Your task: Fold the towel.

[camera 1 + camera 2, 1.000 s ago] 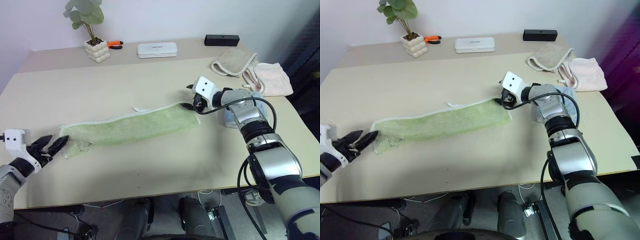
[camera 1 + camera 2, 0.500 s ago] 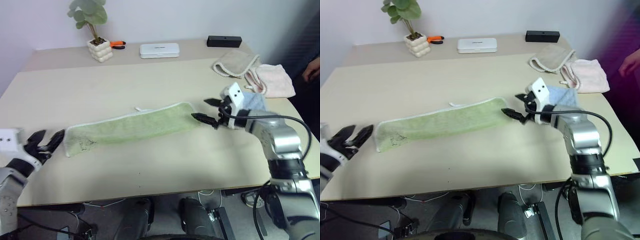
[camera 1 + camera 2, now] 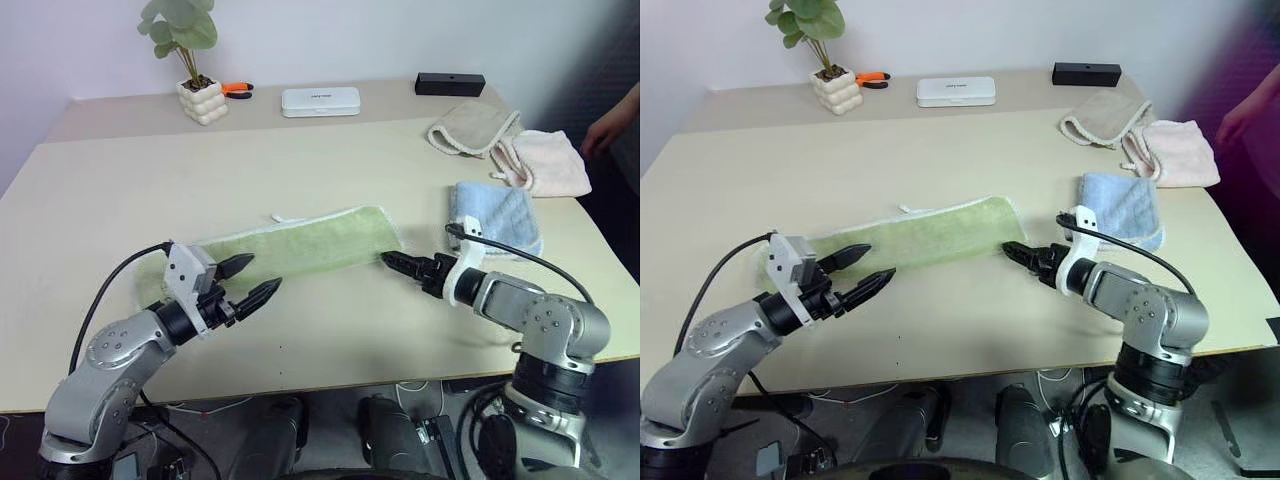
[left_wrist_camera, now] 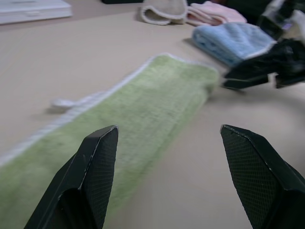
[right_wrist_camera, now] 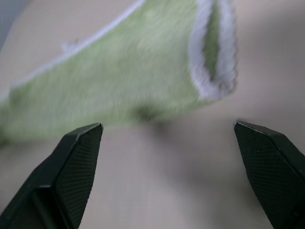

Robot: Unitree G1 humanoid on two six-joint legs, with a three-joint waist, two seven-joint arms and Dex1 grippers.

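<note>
A: Right, how do the two arms stand?

B: The left hand (image 3: 248, 278) is over the near left part of the bench (image 3: 300, 170), its arm bent at the elbow and reaching in from the lower left. Its two black fingers (image 4: 97, 162) are spread apart and point level toward the right, with nothing between them. The upper fingertip lies over the towel's near edge; it does not touch it.

A: And the right one?

B: The right hand (image 3: 398, 264) comes in from the right, forearm low over the bench, pointing left and a little downward. Its fingers (image 5: 71, 167) also stand wide apart and hold nothing. The tips sit just beside the towel's right end, apparently not touching it.

A: What about the towel itself?

B: The towel (image 3: 300, 245) is a long, narrow light green strip of fluffy cloth with a paler whitish trim, lying flat across the middle of the bench, slanting from lower left up to the right. A small white loop (image 3: 282, 217) sticks out from its far edge. In the right wrist view the right end shows the trim curling round a doubled edge.

A: Anything near it?

B: A folded light blue towel (image 3: 495, 212) lies to the right, close behind the right arm. A beige cloth (image 3: 470, 127) and a pink cloth (image 3: 545, 160) lie farther back at the right, well apart from the green one.
</note>
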